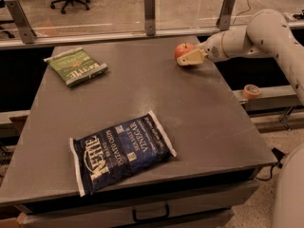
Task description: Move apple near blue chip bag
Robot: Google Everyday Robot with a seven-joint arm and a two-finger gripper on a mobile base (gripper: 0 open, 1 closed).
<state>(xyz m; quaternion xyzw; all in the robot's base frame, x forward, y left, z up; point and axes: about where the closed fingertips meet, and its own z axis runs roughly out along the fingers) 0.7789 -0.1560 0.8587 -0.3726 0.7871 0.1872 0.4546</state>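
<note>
The apple (182,48), small and red-orange with a short stem, sits at the far right of the grey table (142,94). My gripper (191,57) reaches in from the right on the white arm (256,34) and is right against the apple's front right side, low over the table. The blue chip bag (122,151), dark navy with white Kettle Brand lettering, lies flat near the table's front edge, left of centre and far from the apple.
A smaller green chip bag (77,66) lies at the table's far left. A glass barrier with metal posts (149,12) runs along the far edge. A roll of tape (251,90) sits on a ledge to the right of the table.
</note>
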